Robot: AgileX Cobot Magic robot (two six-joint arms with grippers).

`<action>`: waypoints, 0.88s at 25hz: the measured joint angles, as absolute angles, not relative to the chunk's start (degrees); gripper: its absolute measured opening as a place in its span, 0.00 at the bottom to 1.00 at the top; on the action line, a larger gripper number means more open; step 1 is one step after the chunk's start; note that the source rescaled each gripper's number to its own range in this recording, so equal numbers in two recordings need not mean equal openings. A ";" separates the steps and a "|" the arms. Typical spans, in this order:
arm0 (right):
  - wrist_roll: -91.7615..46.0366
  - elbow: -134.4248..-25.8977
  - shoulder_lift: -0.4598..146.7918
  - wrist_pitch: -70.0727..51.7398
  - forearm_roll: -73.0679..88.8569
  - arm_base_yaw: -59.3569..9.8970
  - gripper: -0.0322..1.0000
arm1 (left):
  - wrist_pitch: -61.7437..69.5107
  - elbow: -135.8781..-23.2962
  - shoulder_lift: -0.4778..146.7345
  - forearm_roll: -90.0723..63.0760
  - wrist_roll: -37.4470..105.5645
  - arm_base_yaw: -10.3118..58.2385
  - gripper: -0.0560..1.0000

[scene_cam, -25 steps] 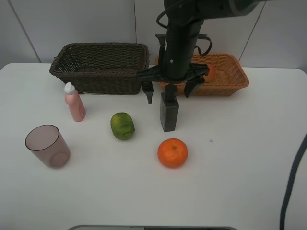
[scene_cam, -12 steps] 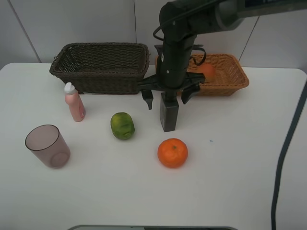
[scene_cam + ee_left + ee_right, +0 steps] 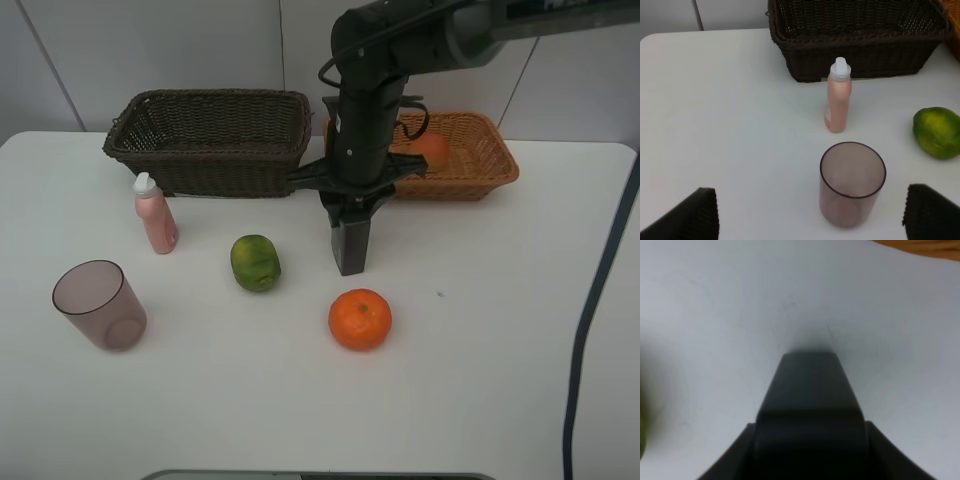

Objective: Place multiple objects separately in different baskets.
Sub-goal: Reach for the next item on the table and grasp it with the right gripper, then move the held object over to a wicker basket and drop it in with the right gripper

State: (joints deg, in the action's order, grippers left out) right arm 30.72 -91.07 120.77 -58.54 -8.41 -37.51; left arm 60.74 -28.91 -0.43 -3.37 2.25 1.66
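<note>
My right gripper [image 3: 350, 205] is shut on the top of the dark grey bottle [image 3: 351, 245], which stands upright on the white table; it shows in the lower middle of the right wrist view [image 3: 810, 405]. The orange [image 3: 360, 319] lies in front of it and the green fruit [image 3: 256, 262] to its left. The peach-like fruit [image 3: 431, 151] lies in the light tan basket [image 3: 490, 165]. The dark brown basket [image 3: 210, 140] looks empty. The pink bottle [image 3: 839, 95] and the mauve cup [image 3: 852, 182] stand ahead of my open, empty left gripper [image 3: 815, 215].
The table [image 3: 500, 350] is white, with a tiled wall behind the baskets. The right arm comes down from above between the two baskets. The green fruit shows at the edge of the left wrist view [image 3: 938, 132].
The right gripper's fingers, spread wide on either side of the dark grey bottle before, have closed on its top. The objects have not moved.
</note>
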 joint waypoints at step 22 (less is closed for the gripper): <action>28.58 -95.51 120.49 -63.90 -8.36 -37.51 0.05 | 60.74 -28.91 -0.43 -3.37 2.25 1.66 0.95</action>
State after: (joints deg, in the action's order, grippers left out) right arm 28.58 -95.51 120.49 -63.90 -8.36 -37.51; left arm 60.74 -28.91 -0.43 -3.37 2.25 1.66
